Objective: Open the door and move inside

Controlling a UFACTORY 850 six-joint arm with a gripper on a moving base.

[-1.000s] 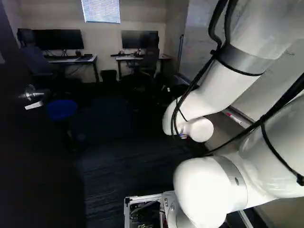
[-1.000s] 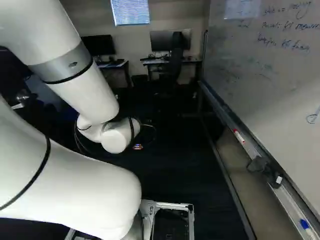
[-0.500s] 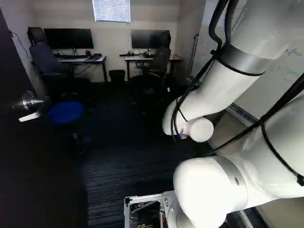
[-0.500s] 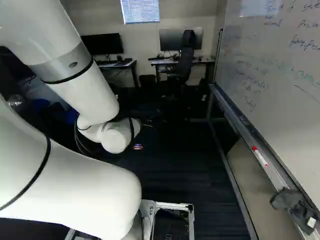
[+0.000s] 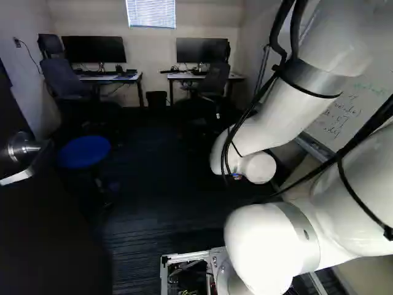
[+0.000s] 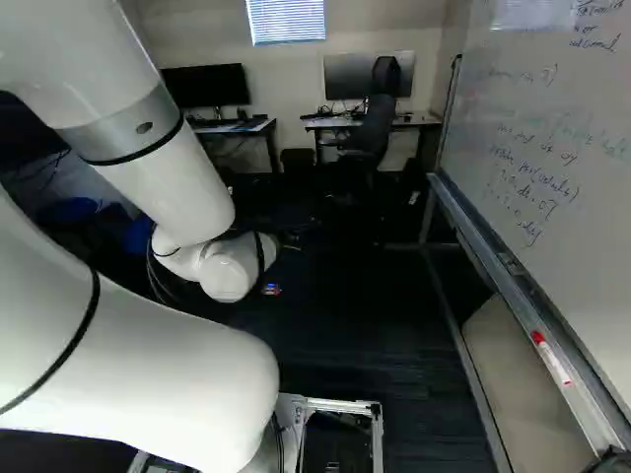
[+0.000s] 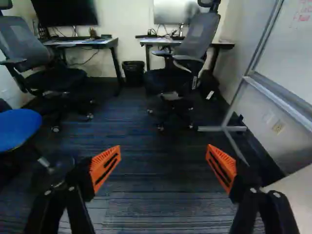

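The dark door [image 5: 52, 233] stands open along the left of the left base view, with its silver lever handle [image 5: 21, 147] near the edge. Only a small coloured bit of my gripper [image 6: 271, 289] shows past the white wrist in the right base view; the rest is hidden. My arm is to the right of the door and apart from it. In the wrist view the gripper [image 7: 163, 168] is open, its orange pads wide apart over dark carpet [image 7: 156, 195], with nothing between them. The door is outside the wrist view.
A blue stool [image 5: 84, 152] stands just beyond the handle. Two desks [image 7: 80, 42] with monitors, office chairs [image 7: 183, 61] and a bin [image 7: 133, 73] line the far side. On the right runs a whiteboard [image 6: 552, 148] on a frame, its foot [image 7: 222, 128] reaching onto the floor.
The base has moved forward and turned left: the far desks shift right, while the handle looks bigger and closer to the left base view's left side. My arm holds its pose.
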